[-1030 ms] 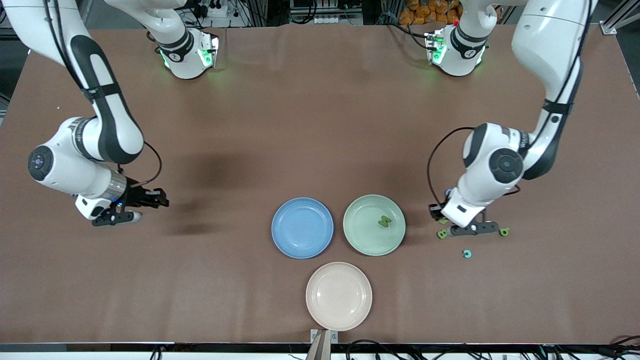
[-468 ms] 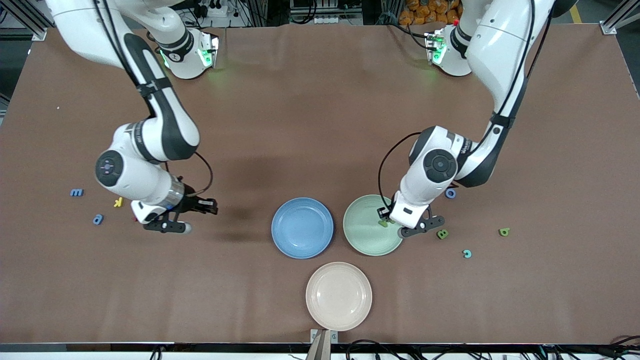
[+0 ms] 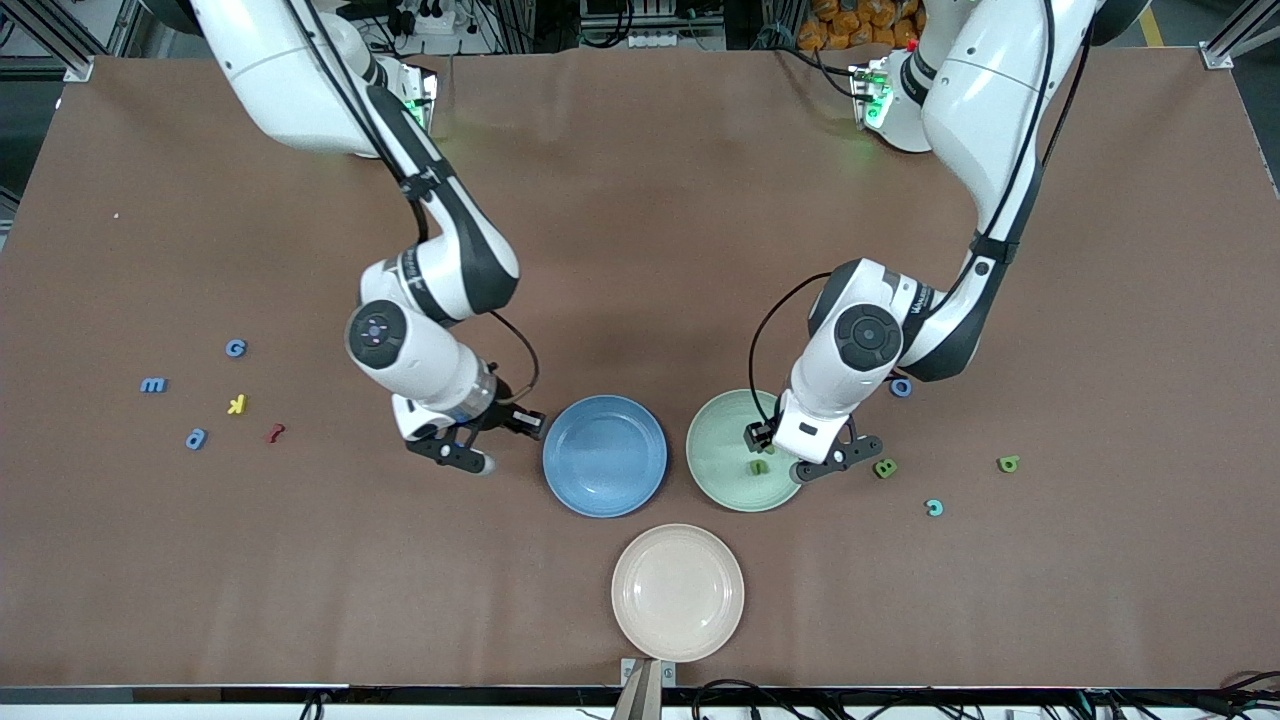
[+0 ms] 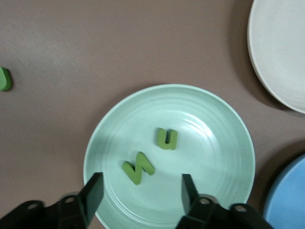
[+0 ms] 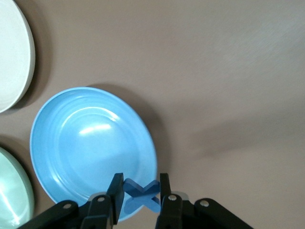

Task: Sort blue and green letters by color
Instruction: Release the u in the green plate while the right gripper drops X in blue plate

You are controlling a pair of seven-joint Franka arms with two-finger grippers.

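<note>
My left gripper (image 3: 800, 460) hangs open over the green plate (image 3: 722, 440). Two olive green letters (image 4: 167, 139) (image 4: 138, 167) lie in the plate (image 4: 214, 143) below its fingers (image 4: 93, 193). My right gripper (image 3: 452, 457) is shut on a blue x-shaped letter (image 5: 141, 195), over the blue plate's (image 3: 605, 455) rim on the side toward the right arm's end. Loose blue letters (image 3: 235, 348) (image 3: 153, 385) (image 3: 196, 438) lie toward that end. A blue o (image 3: 901, 386), two green letters (image 3: 885, 467) (image 3: 1008, 463) and a teal c (image 3: 934, 507) lie toward the left arm's end.
A beige plate (image 3: 678, 592) stands nearer the front camera than the two coloured plates. A yellow k (image 3: 237, 404) and a small dark red letter (image 3: 275, 432) lie among the blue letters toward the right arm's end.
The left gripper came from the loose green letters to over the green plate and opened; a second green letter now lies there. The right arm swung toward the blue plate.
</note>
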